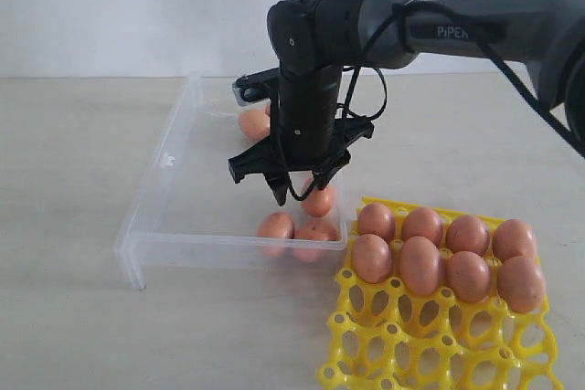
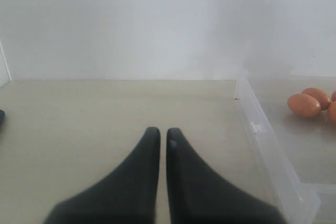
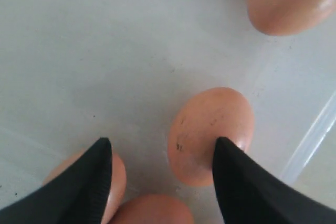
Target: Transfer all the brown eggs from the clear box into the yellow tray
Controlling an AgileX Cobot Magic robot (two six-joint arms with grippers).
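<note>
The clear box (image 1: 160,171) holds several brown eggs: a few at the back (image 1: 253,123), two against the front wall (image 1: 275,226), and one (image 1: 322,203) just below my right gripper (image 1: 300,187). That gripper hangs open inside the box. In the right wrist view its open jaws (image 3: 161,148) stand above a speckled egg (image 3: 210,135), which lies by one fingertip (image 3: 231,166); two more eggs (image 3: 152,211) lie lower. The yellow tray (image 1: 439,344) carries several eggs (image 1: 421,264) in its far rows. My left gripper (image 2: 163,132) is shut and empty, over bare table.
In the left wrist view the clear box's wall (image 2: 262,135) runs beside the gripper, with eggs (image 2: 303,105) inside. The tray's near cups (image 1: 402,363) hold nothing. Another egg (image 3: 291,1) lies further along the box floor (image 3: 105,51).
</note>
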